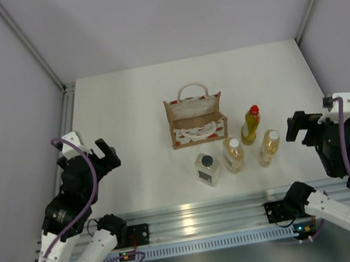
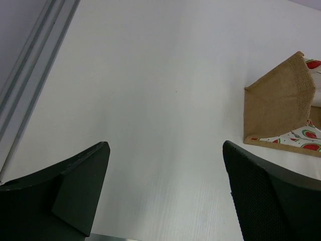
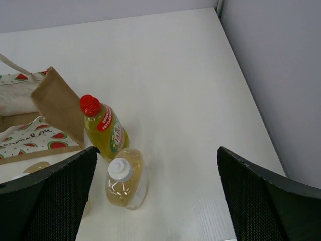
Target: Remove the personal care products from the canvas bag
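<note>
Beside the canvas bag (image 1: 198, 131), four upright bottles (image 1: 233, 155)

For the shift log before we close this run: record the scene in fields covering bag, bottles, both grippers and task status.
canvas bag: upright mid-table, top open, no bottle visible inside
red-capped yellow bottle: standing on the table, just right of the bag
white-capped clear bottles: two, standing nearer the arms than the bag
dark-capped squarish bottle: standing in front of the bag
left gripper: open, empty, left of the bag
right gripper: open, empty, right of the bottles
task status: four bottles out
</note>
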Controlling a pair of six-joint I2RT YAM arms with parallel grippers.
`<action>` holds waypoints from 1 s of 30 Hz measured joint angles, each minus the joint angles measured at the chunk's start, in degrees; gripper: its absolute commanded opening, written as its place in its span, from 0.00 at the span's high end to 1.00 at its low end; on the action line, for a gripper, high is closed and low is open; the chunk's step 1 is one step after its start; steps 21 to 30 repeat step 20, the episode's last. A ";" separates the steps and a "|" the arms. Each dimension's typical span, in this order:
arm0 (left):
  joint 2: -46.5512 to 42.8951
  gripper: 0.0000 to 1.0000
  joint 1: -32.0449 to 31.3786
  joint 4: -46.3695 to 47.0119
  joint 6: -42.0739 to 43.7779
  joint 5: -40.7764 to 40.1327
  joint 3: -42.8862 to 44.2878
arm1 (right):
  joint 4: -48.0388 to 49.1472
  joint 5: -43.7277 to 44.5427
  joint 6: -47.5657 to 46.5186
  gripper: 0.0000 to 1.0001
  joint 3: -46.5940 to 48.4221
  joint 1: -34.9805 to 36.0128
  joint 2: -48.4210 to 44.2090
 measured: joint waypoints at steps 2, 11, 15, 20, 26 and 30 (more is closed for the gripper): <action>0.00 0.02 0.00 0.04 -0.02 0.20 0.00 | 0.00 0.02 0.42 0.00 0.00 0.00 0.11; 0.00 0.02 0.00 0.09 0.00 0.61 -0.07 | -0.04 0.02 1.33 0.00 -0.76 0.00 0.46; 0.00 0.02 0.00 0.11 0.00 0.76 -0.07 | 0.00 0.02 1.46 0.01 -0.79 0.00 1.05; 0.00 0.02 0.00 0.13 0.00 0.79 -0.07 | 0.00 0.04 1.62 0.01 -0.79 0.00 1.25; 0.00 0.02 0.00 0.13 0.00 0.79 -0.07 | 0.00 0.04 1.62 0.01 -0.79 0.00 1.25; 0.00 0.02 0.00 0.13 0.00 0.79 -0.07 | 0.00 0.04 1.62 0.01 -0.79 0.00 1.25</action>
